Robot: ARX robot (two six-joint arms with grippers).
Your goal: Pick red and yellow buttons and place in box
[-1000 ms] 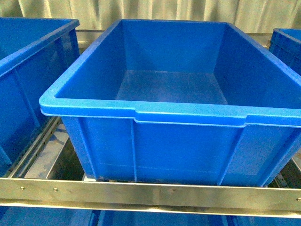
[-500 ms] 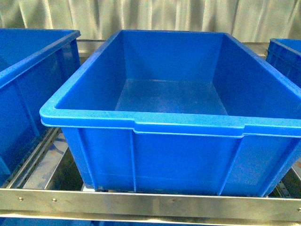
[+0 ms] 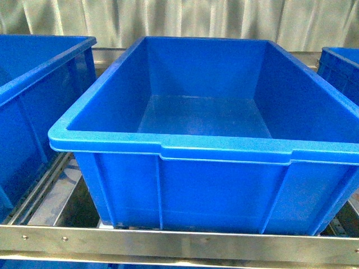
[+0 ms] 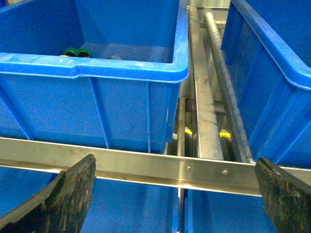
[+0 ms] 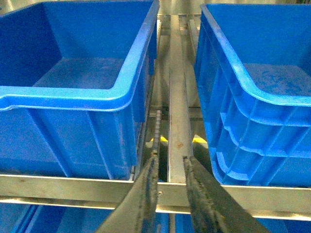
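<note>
With the left gripper (image 4: pixel 175 204) spread wide and the right gripper (image 5: pixel 170 194) nearly closed on nothing, no red buttons are seen, only a bit of a yellow one beside green caps (image 4: pixel 77 51) in the left bin (image 4: pixel 121 70), so a green one could be picked by mistake.

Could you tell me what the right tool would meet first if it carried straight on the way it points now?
Most likely the steel crossbar right ahead of the right tool; beyond that lies the rail between the two bins. Depth is unclear, so it might pass just above the crossbar.
</note>
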